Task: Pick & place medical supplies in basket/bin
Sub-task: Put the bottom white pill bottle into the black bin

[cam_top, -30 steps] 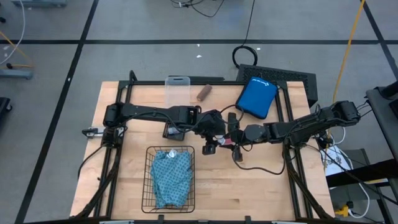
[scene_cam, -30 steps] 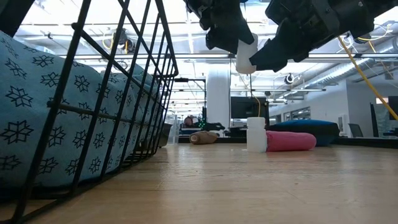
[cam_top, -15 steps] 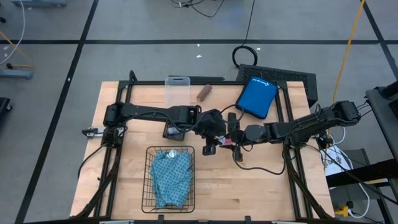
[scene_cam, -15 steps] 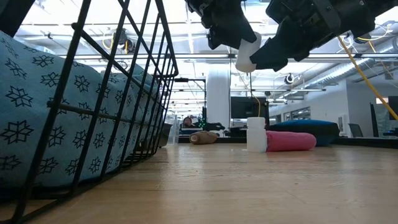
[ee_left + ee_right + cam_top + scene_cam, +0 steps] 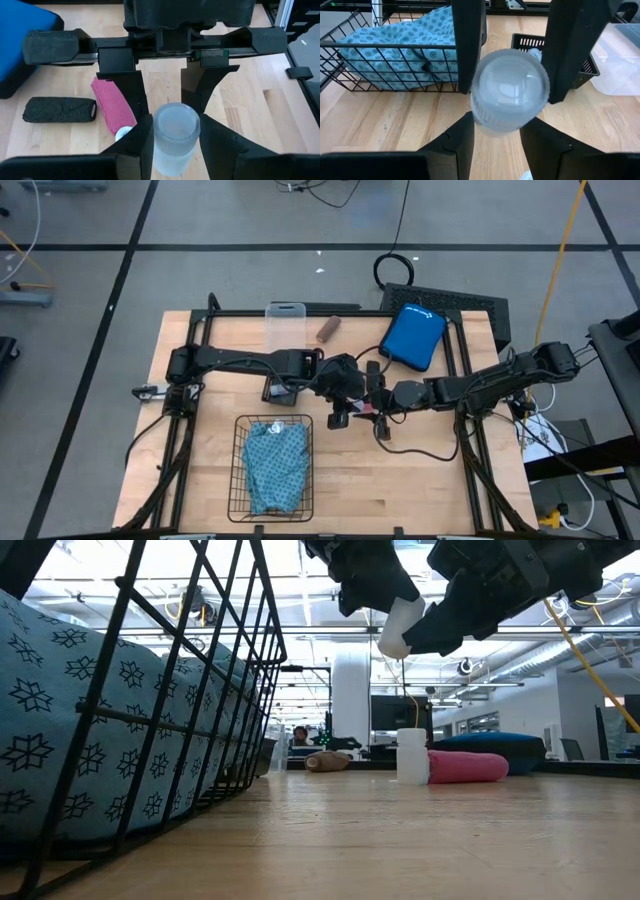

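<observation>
Gripping one cylindrical translucent vial [image 5: 175,131], both end effectors meet.

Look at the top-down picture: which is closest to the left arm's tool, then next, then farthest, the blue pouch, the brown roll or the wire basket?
From the left tool, mid-table:
1. Wire basket, toward the table's near edge, left side.
2. Blue pouch, far right. Close to the basket's rank; hard to separate.
3. Brown roll, by the far edge.

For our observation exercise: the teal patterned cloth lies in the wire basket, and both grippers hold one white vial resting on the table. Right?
Not quite. The cloth is in the basket, but the vial between the left gripper and right gripper hangs above the table, as the low view shows.
</observation>
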You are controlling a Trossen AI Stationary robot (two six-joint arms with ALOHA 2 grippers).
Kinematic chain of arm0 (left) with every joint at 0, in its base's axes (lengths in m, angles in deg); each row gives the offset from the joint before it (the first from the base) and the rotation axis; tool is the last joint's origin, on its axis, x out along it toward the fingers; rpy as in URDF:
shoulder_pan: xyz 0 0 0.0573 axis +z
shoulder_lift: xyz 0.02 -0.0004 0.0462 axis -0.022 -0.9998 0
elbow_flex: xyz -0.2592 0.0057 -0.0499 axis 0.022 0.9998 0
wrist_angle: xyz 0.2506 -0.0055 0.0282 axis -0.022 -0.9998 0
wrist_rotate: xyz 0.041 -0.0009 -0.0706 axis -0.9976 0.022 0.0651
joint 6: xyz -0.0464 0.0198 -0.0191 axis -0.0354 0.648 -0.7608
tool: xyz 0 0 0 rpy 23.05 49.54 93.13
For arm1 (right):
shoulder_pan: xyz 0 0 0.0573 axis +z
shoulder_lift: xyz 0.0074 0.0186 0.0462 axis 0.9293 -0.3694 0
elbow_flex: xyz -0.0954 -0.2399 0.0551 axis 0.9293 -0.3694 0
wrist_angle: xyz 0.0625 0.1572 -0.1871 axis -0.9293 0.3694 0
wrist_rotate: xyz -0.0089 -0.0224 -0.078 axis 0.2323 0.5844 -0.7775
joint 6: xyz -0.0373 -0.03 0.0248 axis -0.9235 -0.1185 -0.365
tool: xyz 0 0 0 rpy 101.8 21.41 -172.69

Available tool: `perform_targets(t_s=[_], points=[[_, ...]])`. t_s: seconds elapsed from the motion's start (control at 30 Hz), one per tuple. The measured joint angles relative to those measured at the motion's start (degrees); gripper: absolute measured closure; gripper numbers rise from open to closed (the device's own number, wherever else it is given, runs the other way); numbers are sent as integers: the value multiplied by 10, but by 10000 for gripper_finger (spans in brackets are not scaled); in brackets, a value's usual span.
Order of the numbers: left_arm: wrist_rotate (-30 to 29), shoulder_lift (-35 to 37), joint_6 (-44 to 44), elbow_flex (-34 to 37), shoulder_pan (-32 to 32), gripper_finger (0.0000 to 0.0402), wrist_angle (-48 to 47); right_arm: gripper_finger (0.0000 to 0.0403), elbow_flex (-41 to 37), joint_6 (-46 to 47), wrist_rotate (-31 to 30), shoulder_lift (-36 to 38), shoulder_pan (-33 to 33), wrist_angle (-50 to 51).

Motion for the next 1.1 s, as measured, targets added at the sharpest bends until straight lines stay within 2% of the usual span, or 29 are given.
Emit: perform_targets(t_s=[0.13,0.27,0.5,0.87,0.97,1.1], points=[[0,0,0,0,0,270,-1,267,0,0,0,0,0,0],[-1,0,2,0,0,250,-3,267,0,1,0,0,0,0],[7,0,-2,-1,0,265,-13,267,0,1,0,0,0,0],[15,0,-48,0,3,150,-40,267,0,1,15,0,0,2],[15,0,-48,0,3,135,-38,267,0,1,14,0,0,2],[16,0,-48,0,3,135,-22,267,0,1,14,0,0,3]])
